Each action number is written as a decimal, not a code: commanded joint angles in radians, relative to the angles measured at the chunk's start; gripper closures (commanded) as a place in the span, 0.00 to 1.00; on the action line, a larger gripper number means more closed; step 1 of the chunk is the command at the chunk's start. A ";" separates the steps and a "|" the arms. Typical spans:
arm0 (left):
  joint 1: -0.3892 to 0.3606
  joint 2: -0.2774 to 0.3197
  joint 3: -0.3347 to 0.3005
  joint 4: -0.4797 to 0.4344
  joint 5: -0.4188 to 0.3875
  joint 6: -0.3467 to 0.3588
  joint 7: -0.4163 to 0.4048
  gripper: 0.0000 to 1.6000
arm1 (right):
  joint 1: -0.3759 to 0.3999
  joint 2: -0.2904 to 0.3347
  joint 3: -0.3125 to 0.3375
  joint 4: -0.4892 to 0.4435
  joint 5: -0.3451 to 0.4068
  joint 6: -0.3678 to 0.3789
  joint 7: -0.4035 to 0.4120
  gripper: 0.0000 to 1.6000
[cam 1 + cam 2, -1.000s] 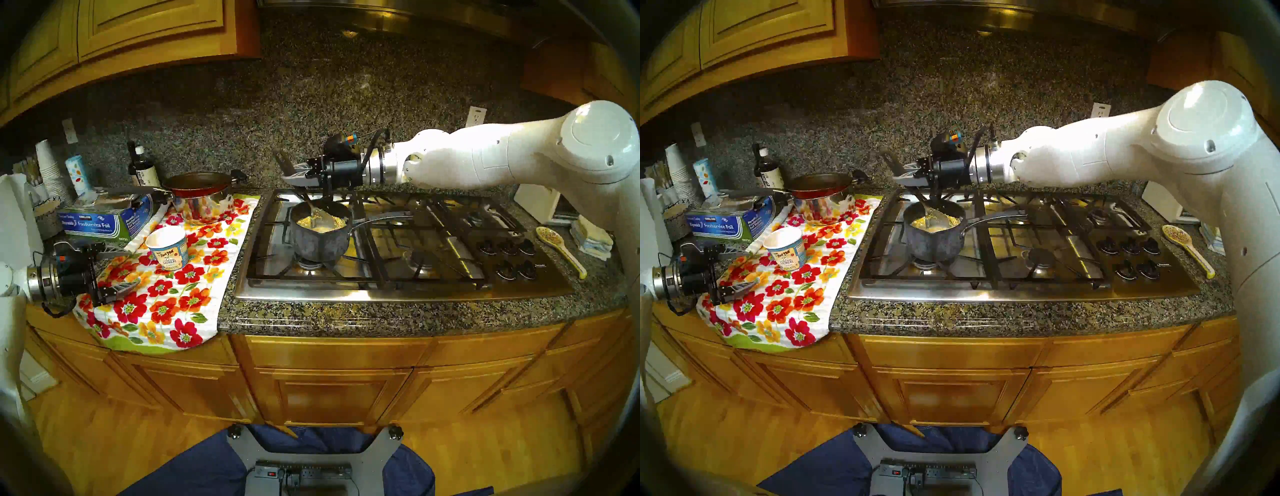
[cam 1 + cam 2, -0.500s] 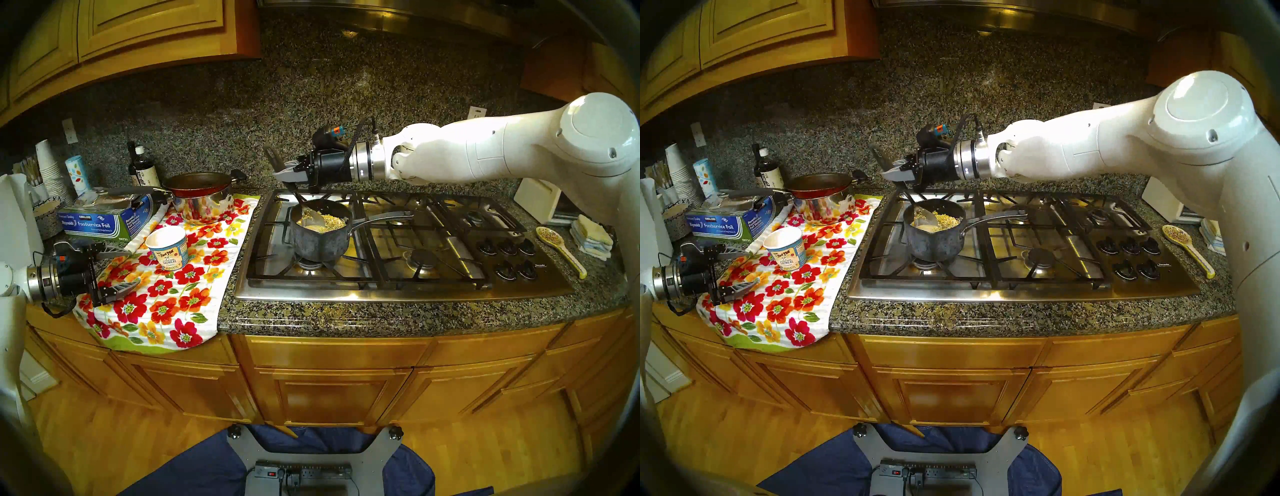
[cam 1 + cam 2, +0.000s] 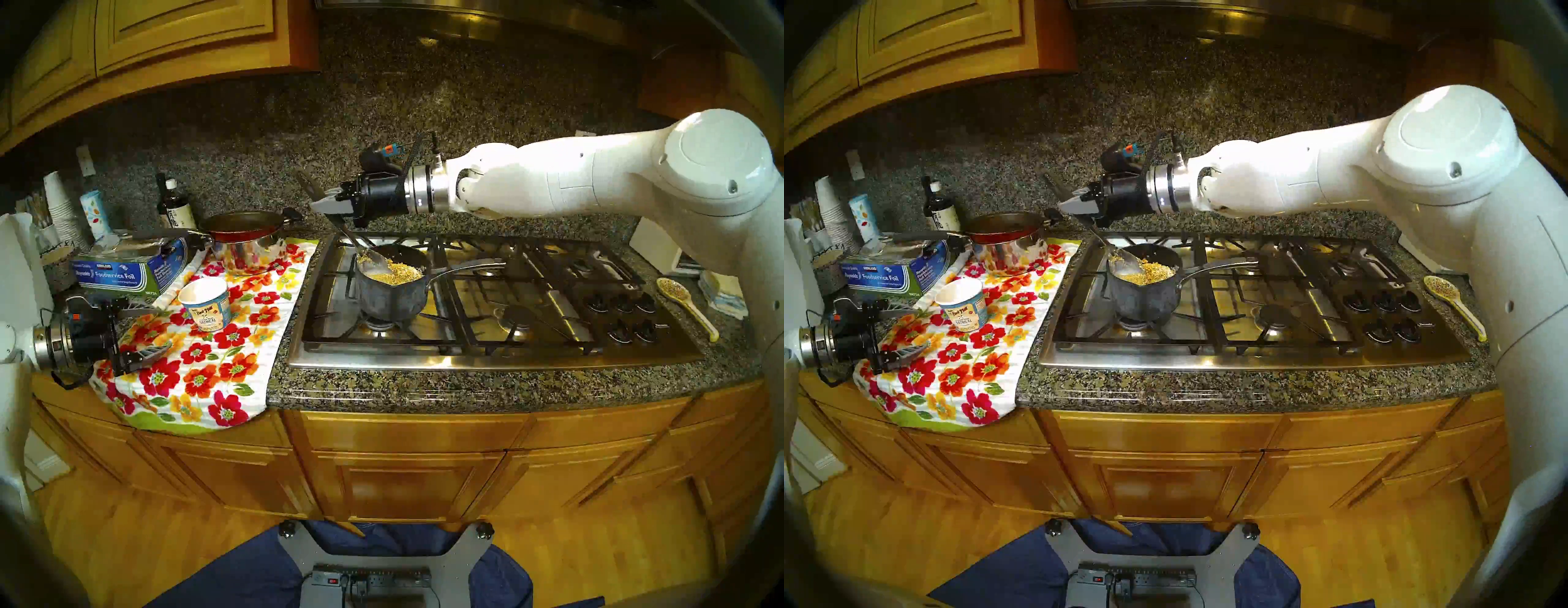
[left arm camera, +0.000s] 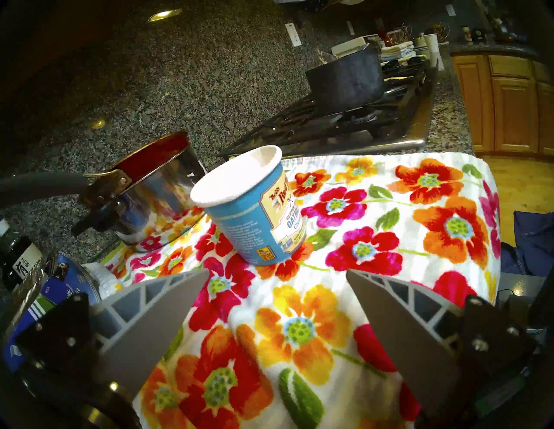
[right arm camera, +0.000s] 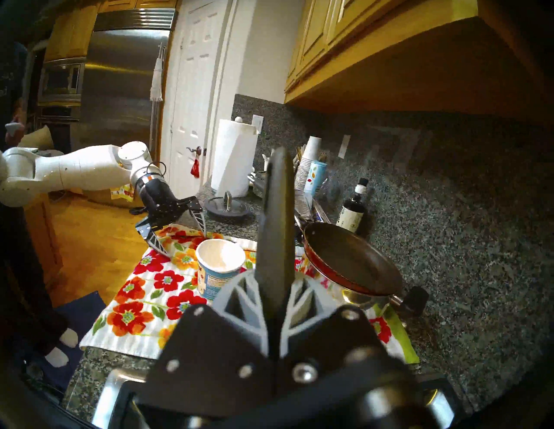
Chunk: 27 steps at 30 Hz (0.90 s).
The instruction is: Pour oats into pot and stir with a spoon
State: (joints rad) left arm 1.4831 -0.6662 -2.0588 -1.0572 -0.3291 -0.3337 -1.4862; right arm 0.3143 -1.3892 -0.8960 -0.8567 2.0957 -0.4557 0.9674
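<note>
The granite worktop [image 3: 382, 386] was seen carrying a gas hob [image 3: 488, 356], and on the hob's burner at about nine o'clock stood the pot [image 3: 392, 297], its long silver handle pointed toward three o'clock. On the flowered towel [image 3: 203, 373], at nine o'clock from the pot, the oatmeal cup [image 3: 205, 303] was set upright and looked emptied. The oats [image 3: 399, 274] lay as a loose yellow mass inside the pot, so pouring was judged done and stirring under way.

The spoon [image 3: 373, 259] was held with its long axis slanted: bowl low at the pot's ten o'clock edge, partly over the oats, black handle rising toward eleven o'clock. From the right tool [image 3: 324, 206] the pot lay at about five o'clock, below it, and this arm was by far the nearer. Its fingers were clamped together on the spoon's handle.

The left tool [image 4: 275, 278] hung with its fingers wide apart, holding nothing, the cup just beyond at about three o'clock.
</note>
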 commanded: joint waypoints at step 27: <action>-0.015 0.019 -0.016 -0.014 -0.019 0.000 0.003 0.00 | -0.110 0.033 -0.040 0.323 -0.041 -0.084 0.139 1.00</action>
State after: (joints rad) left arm 1.4832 -0.6660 -2.0588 -1.0572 -0.3293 -0.3337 -1.4861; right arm 0.1701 -1.4079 -0.9298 -0.5714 2.0580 -0.5357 1.0919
